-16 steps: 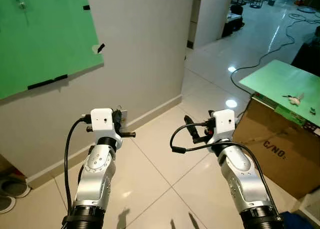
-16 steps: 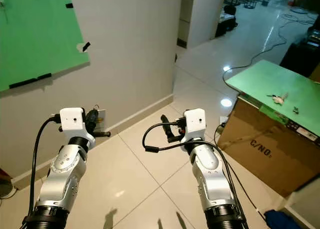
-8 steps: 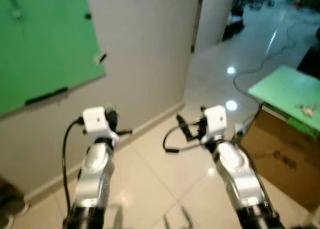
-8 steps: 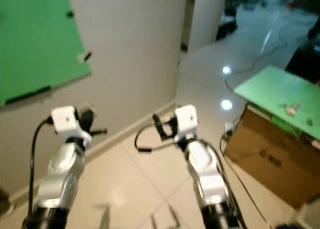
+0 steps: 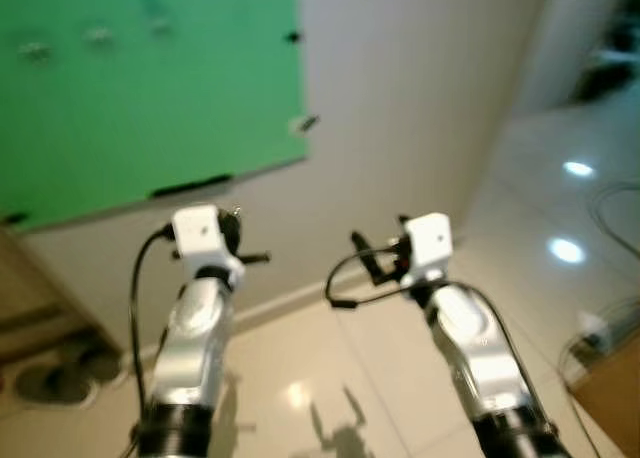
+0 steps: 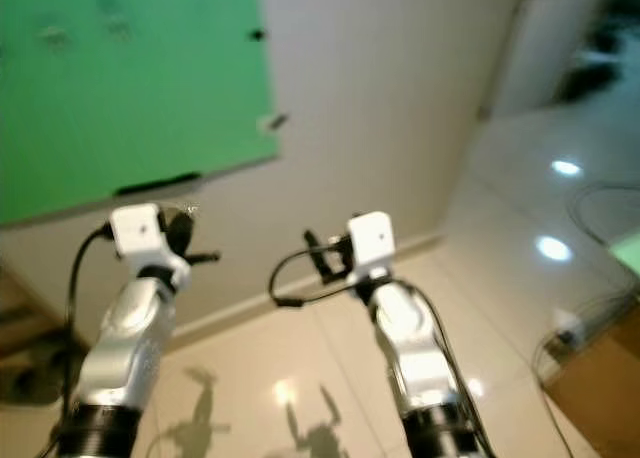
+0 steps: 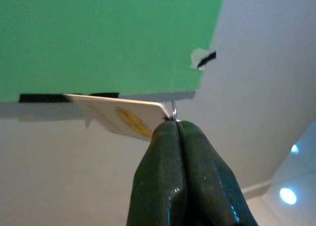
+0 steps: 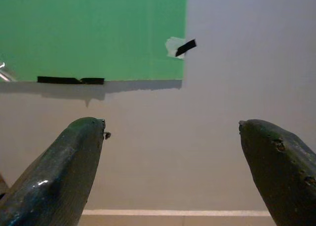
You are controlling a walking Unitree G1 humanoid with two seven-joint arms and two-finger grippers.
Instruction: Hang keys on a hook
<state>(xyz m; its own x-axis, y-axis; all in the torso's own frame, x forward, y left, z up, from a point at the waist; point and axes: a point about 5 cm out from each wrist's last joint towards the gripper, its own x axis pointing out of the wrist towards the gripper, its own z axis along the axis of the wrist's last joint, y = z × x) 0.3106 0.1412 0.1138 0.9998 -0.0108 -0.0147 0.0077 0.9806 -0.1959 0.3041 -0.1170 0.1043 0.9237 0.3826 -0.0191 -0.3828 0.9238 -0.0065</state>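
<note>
Overall: I saw a blurred head view.
Left gripper (image 7: 174,125): clamped on a key ring with cream tag (image 7: 121,118), frame centre.
Right gripper (image 8: 170,132): wide apart, facing green sheet (image 8: 89,31), upper left.

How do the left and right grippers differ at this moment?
The left gripper is shut, pinching a metal ring with a pale card tag; the right gripper is open and holds nothing. Both are raised toward the wall's green sheet.
</note>
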